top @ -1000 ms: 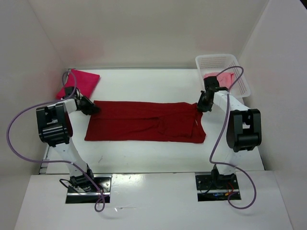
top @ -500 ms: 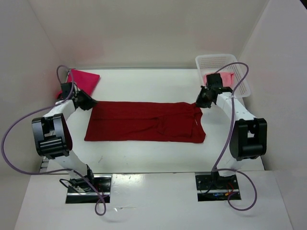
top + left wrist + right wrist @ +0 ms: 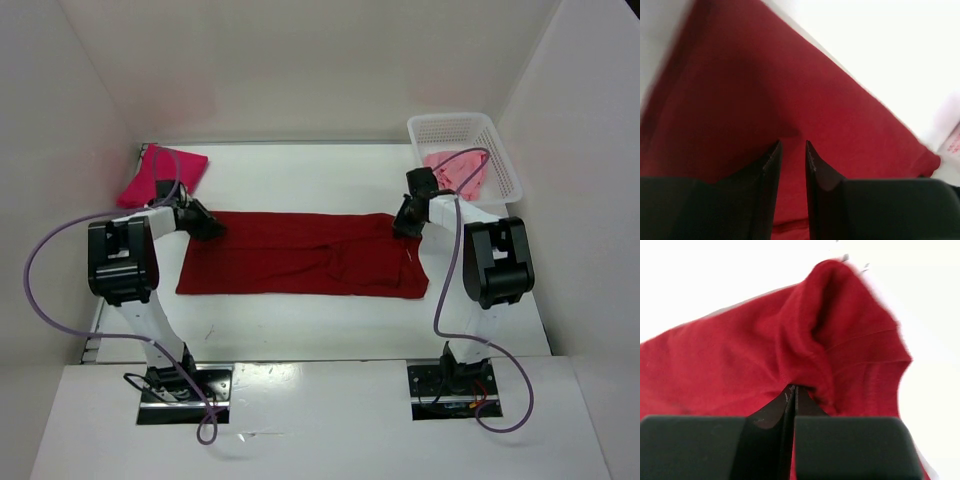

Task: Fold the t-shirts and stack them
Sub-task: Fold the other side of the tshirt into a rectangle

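Both far corners suit this limp, light dark red t-shirt [image 3: 300, 255]: right end effector [image 3: 790, 390] pinches its cloth; left end effector [image 3: 792, 145] nearly closed, grip unclear.

You see a plain dark red t-shirt [image 3: 300, 253] on a white table [image 3: 300, 180]. Behind its left end lies a plain bright magenta-pink t-shirt [image 3: 165, 173], and behind its right end a light pink t-shirt [image 3: 455, 170] sits in a white mesh basket [image 3: 503, 160]. At its two far corners, your left gripper [image 3: 792, 145] and right gripper [image 3: 792, 387] are black.
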Controlling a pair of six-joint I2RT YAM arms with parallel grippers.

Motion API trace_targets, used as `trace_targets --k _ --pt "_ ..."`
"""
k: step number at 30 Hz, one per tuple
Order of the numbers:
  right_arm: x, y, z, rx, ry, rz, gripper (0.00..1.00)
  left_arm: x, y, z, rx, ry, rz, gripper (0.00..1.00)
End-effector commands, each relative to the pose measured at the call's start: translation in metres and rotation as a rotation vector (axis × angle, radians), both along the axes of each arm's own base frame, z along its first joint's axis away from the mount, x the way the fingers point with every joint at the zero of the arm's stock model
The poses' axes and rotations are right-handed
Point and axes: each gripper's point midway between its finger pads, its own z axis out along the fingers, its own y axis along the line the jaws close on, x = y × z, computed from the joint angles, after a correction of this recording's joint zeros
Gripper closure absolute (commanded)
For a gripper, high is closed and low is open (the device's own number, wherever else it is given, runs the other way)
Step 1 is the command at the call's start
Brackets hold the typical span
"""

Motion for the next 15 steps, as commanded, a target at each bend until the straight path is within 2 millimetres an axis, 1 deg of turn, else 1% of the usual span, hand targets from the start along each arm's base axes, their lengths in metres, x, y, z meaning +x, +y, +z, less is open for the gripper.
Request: trace_targets --k 1,2,3,4,6,7,8,9,10,11,12,13,14,15 --pt "0.007 -0.020 -0.003 -0.076 -0.040 -0.103 1.00 -0.002 0.019 -0.010 -0.055 0.016 0.057 0.67" --pt "0.008 -0.025 -0.003 -0.076 -0.039 -0.116 1.00 -0.003 0.022 -0.011 -0.071 0.017 0.073 0.67" --pt "0.003 -0.030 -0.008 -0.080 -0.019 -0.126 1.00 -0.006 0.032 -0.013 -0.073 0.025 0.099 0.67" --pt "0.003 -0.030 -0.008 -0.080 -0.019 -0.126 1.00 -0.006 0.036 -0.013 -0.079 0.028 0.118 0.67" --pt "-0.001 -0.032 -0.011 -0.091 -0.010 -0.130 0.99 -0.014 0.046 -0.017 -0.089 0.044 0.155 0.64" --pt "-0.001 -0.032 -0.011 -0.091 -0.010 -0.130 0.99 -0.013 0.050 -0.010 -0.085 0.027 0.164 0.62" --pt "-0.001 -0.032 -0.011 -0.091 -0.010 -0.130 0.99 -0.016 0.053 -0.005 -0.083 0.018 0.173 0.62" --pt "-0.001 -0.032 -0.011 -0.091 -0.010 -0.130 0.97 -0.014 0.053 0.000 -0.085 0.007 0.179 0.62" --pt "0.000 -0.029 -0.006 -0.073 -0.021 -0.122 0.96 -0.014 0.058 0.006 -0.081 -0.009 0.189 0.62" --pt "0.002 -0.020 0.008 -0.028 -0.043 -0.101 0.94 -0.015 0.056 0.020 -0.082 -0.035 0.183 0.62" --pt "0.008 -0.017 0.022 -0.011 -0.079 -0.096 0.93 -0.017 0.054 0.028 -0.085 -0.054 0.177 0.62" --pt "0.008 -0.014 0.041 -0.003 -0.118 -0.087 0.88 -0.018 0.053 0.047 -0.080 -0.098 0.182 0.62" --pt "0.011 -0.014 0.055 -0.003 -0.146 -0.079 0.85 -0.015 0.054 0.061 -0.069 -0.141 0.180 0.62" --pt "0.013 -0.006 0.070 0.010 -0.177 -0.063 0.81 -0.014 0.050 0.073 -0.062 -0.171 0.168 0.62"
